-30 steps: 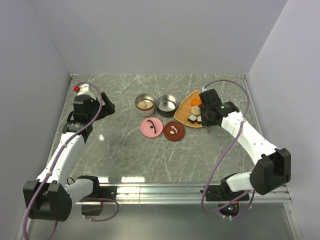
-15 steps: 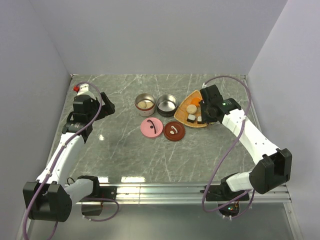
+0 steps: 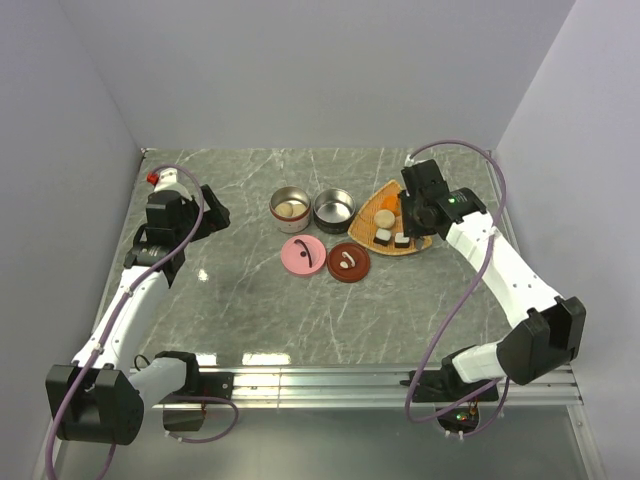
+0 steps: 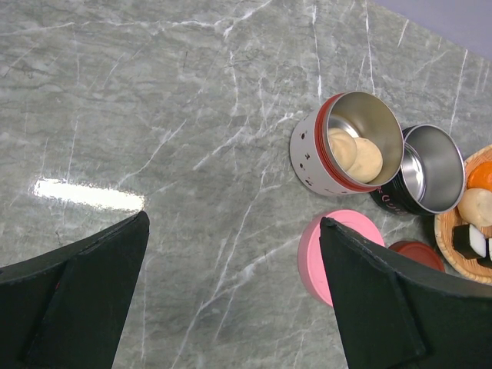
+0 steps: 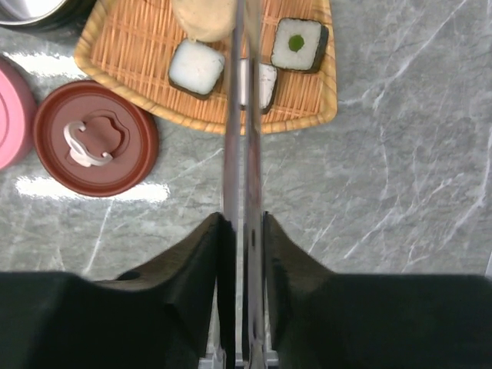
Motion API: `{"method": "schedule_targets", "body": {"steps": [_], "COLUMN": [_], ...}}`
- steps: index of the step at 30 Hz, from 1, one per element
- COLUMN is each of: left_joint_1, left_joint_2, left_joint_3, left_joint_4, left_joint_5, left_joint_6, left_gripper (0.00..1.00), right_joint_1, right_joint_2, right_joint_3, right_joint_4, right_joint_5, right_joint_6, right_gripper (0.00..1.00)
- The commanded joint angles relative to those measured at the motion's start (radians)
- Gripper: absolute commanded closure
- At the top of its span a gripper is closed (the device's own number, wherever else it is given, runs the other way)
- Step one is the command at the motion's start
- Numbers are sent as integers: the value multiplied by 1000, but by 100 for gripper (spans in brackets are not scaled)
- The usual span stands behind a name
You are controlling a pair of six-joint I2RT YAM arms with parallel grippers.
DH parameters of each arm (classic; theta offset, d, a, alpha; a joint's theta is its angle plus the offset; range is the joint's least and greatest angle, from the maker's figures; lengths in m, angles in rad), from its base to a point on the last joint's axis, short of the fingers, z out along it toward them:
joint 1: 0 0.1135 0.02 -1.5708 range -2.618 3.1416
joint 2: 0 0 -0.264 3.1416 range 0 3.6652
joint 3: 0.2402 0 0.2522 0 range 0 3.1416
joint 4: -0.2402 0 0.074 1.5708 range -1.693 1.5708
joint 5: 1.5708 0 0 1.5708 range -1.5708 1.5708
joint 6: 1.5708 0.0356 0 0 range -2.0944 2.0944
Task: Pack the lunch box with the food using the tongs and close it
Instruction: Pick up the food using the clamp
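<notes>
1. R gripper (image 5: 244, 231): jaws clamped on tongs (image 5: 233, 146), which run straight ahead from betw. the fingers.
2. Tong tips end over tray (image 5: 131, 46), among sushi rolls (image 5: 196, 68) and next to a cream ball (image 5: 204, 15); can't tell if they pinch anything.
3. Brown lid (image 5: 96, 138): ahead-left of R jaws.
4. L gripper (image 4: 231, 307): jaws wide apart, only table (image 4: 154, 115) betw. them.
5. Ahead-right of L jaws: red-rimmed tin (image 4: 307, 157) w/ cream pieces (image 4: 355, 154) inside, dark tin (image 4: 430, 165) touching it; pink lid (image 4: 323, 254) nearer.

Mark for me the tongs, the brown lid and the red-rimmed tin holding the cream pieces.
tongs (image 5: 243, 169), right wrist view, middle of the metal arms.
brown lid (image 5: 115, 127), right wrist view, flat top beside its handle.
red-rimmed tin (image 4: 310, 156), left wrist view, outer wall.
</notes>
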State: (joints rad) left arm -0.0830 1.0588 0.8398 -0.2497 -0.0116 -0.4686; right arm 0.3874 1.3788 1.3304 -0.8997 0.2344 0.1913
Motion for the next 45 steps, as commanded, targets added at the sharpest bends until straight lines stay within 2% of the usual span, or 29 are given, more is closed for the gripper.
{"method": "schedule_targets", "body": {"steps": [1,3,9,26,28,30,33,36,45], "left_joint_1": [-3,-3,-3,-3,-3,-3,-3,-3,-3], "left_joint_2": [-26,-25,-23,-25,-25,-25,-23,-20,-19], "left_joint_3": [1,2,2,2,4,2,1,1,-2], "left_joint_4": [29,32,32,29,29,29,32,35,36], "left_joint_5": [15,15,15,15,15,15,15,15,15], "left_joint_6": [-7,-7,-7,-5,-5,-7,-7,-7,-8], "left_gripper": [1,0,0,1,1,1,1,1,1], "right_joint_1": [-7,-5,-5,-7,-7,-5,-7,-7,-2], "right_joint_2": [-1,-12,-34,19,22,20,16,19,49], "right_joint_3": [33,18,-37,-86,-91,-88,-68,-12,251], "right_joint_4": [-7,-4,28,88,85,84,73,41,-85], "right_joint_5": [-1,-12,-47,-107,-109,-107,-99,-89,-92], "right_joint_6": [-12,-13,8,20,22,22,19,11,-21], "right_gripper": [63,58,54,55,58,69,79,82,83]}}
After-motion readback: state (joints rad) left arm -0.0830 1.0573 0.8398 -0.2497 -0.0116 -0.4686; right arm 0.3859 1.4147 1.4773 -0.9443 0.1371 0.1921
